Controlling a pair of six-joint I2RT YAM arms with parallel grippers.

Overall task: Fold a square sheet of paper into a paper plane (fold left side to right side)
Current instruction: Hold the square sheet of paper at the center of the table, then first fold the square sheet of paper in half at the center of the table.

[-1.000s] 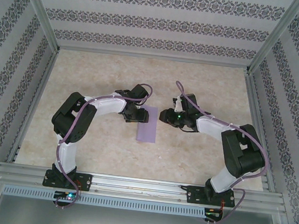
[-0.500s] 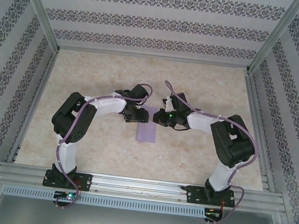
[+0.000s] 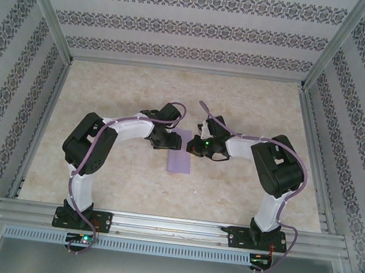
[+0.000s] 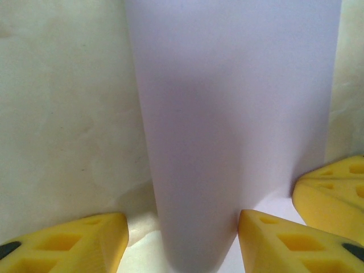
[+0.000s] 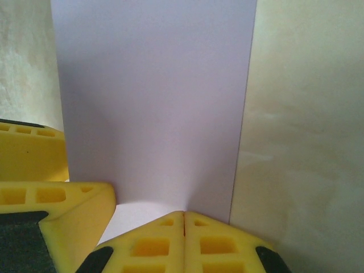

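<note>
The square sheet of paper point(image 3: 180, 155) lies on the table as a narrow lilac strip, folded over lengthwise. My left gripper point(image 3: 163, 139) stands at its far left edge, open. In the left wrist view the rounded fold of the paper point(image 4: 233, 114) runs between the two yellow fingers; the left gripper point(image 4: 183, 227) has one finger touching the fold and the other apart from it. My right gripper point(image 3: 196, 147) is at the strip's far right edge, shut. Its closed tips point(image 5: 183, 219) rest against the paper point(image 5: 153, 102) near its right edge, with nothing seen between them.
Both grippers crowd the far end of the strip, a few centimetres apart. The left gripper's yellow fingers point(image 5: 54, 207) show beside the right one. Beige marbled tabletop point(image 3: 253, 105) spreads around; patterned walls and a metal frame point(image 3: 312, 136) close it in.
The right arm has swung left to the paper's right edge and its gripper has gone from partly open to shut. The left arm and the paper have stayed put.
</note>
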